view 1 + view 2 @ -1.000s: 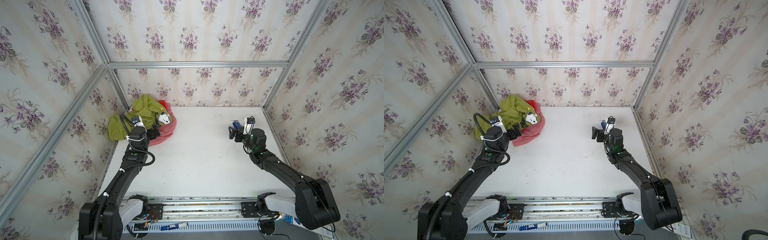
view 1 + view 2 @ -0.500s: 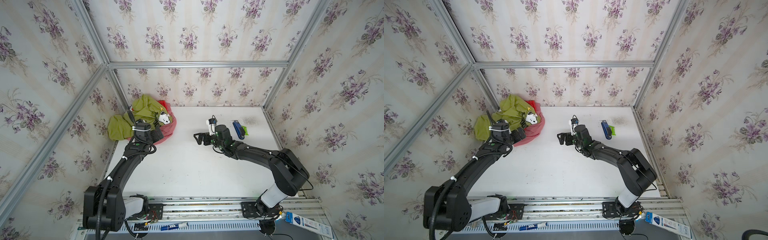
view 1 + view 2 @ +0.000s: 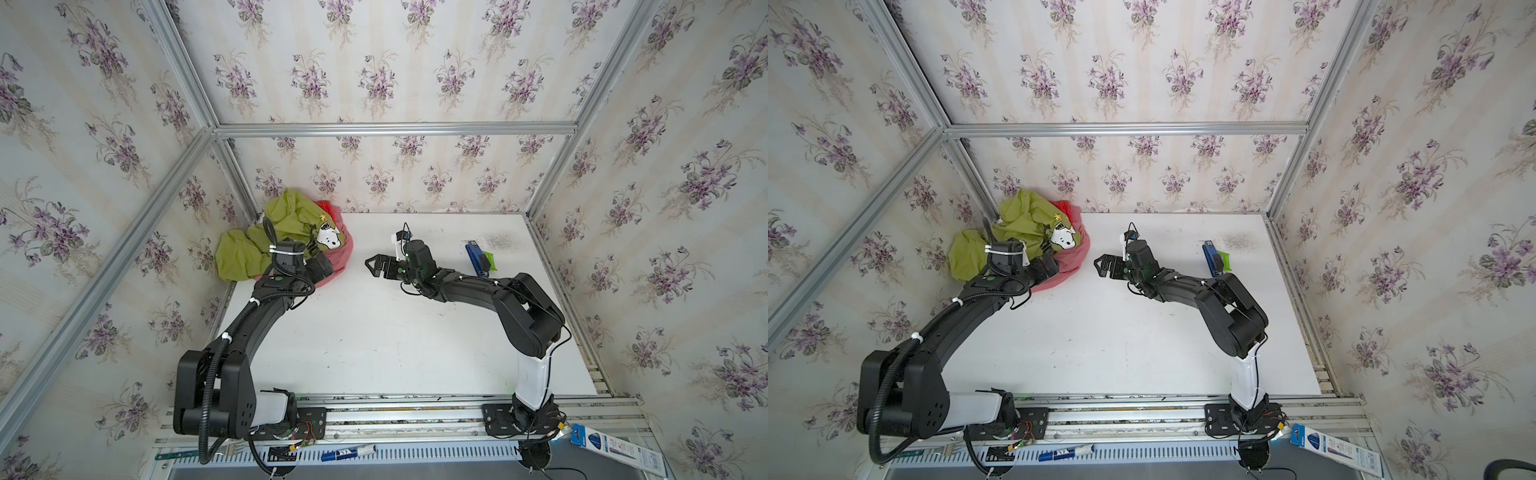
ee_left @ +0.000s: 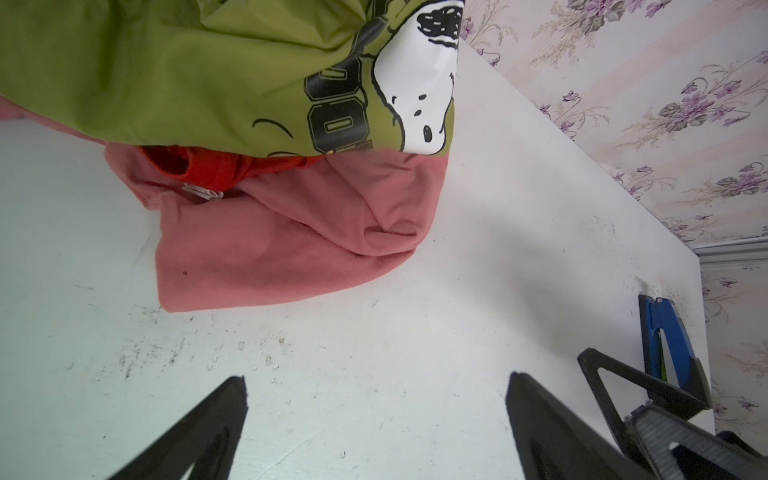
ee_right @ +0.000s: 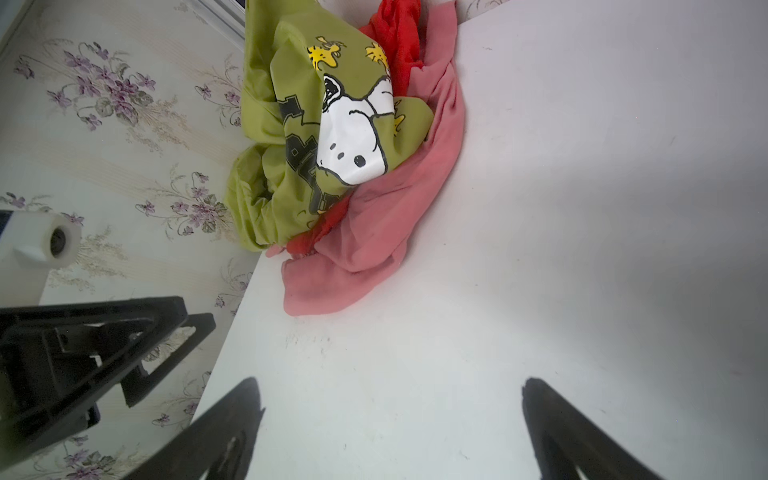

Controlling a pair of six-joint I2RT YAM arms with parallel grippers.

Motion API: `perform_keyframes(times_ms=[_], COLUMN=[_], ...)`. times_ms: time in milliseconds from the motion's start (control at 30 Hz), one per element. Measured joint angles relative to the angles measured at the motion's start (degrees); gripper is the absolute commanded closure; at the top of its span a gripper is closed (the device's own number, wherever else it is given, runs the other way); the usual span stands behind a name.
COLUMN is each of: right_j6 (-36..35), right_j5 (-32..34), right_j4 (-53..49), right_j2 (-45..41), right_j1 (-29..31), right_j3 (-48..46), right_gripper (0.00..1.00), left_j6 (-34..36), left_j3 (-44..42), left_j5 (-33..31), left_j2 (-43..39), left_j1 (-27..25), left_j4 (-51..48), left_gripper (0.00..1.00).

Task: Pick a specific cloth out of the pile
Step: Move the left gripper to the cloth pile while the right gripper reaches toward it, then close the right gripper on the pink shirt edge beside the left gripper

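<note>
a: how do the grippers stand?
b: left gripper [image 4: 376,378] and right gripper [image 5: 390,380] both spread wide, above the scuffed white table [image 3: 395,345].
a: and the cloth?
b: the cloth [image 4: 291,249], soft salmon folds, lies at the bottom of the pile [image 3: 286,232] in the far left corner, against floral wallpaper [image 3: 374,75].
</note>
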Motion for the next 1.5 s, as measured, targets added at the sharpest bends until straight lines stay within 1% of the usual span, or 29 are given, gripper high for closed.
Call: perform_keyframes(times_ms=[167,300,367,433,467,533,567,633,867,1200,1500], right_j6=[4.0,7.7,9.4,11.3,12.2,13.3,14.2,15.3,17.4,23.4,27.7], right_j5=[-1.3,-2.3,-2.6,-2.7,-2.8,-2.9,-3.0,-3.1,-3.2,-2.6,-2.1], right_j4=[-1.2,-1.7,-1.9,-1.7,-1.6,-1.6,-1.7,-1.7,-2.2,-1.8,-1.3], right_j2=[4.9,8.6,10.1,11.6,12.5,14.5,15.5,17.2,21.0,25.4,29.1], right_j1=[0.0,0.0,0.0,0.1,0.2,0.2,0.3,0.5,1.8,2.1,3.3], right_j3=[6.5,11.2,12.9,14.2,14.9,16.6,17.6,19.3,23.9,27.5,31.0], right_gripper=[0.14,0.21,0.30,0.37,0.43,0.52,0.54,0.55,0.55,0.55,0.56], left_j6=[-0.9,-1.3,-1.4,-1.5,-1.5,-1.5,-1.5,-1.5,-1.5,-1.7,-2.2], left_j3=[0.7,0.7,0.8,0.8,0.9,1.0,1.2,1.4,1.7,1.4,1.4], left_j5=[2.2,2.8,3.0,3.1,3.2,3.5,3.6,3.8,4.2,4.7,7.3], left_j2=[1.6,2.6,2.9,3.0,3.1,3.4,3.5,3.7,4.3,4.7,4.9], left_j1=[0.0,0.0,0.1,0.2,0.2,0.2,0.2,0.2,0.2,0.3,0.3], left_j4=[-0.2,-0.3,-0.3,-0.3,-0.3,-0.3,-0.3,-0.3,-0.3,-0.3,-0.3], left_gripper=[0.00,0.00,0.00,0.00,0.00,0.00,0.00,0.00,0.00,0.00,0.00])
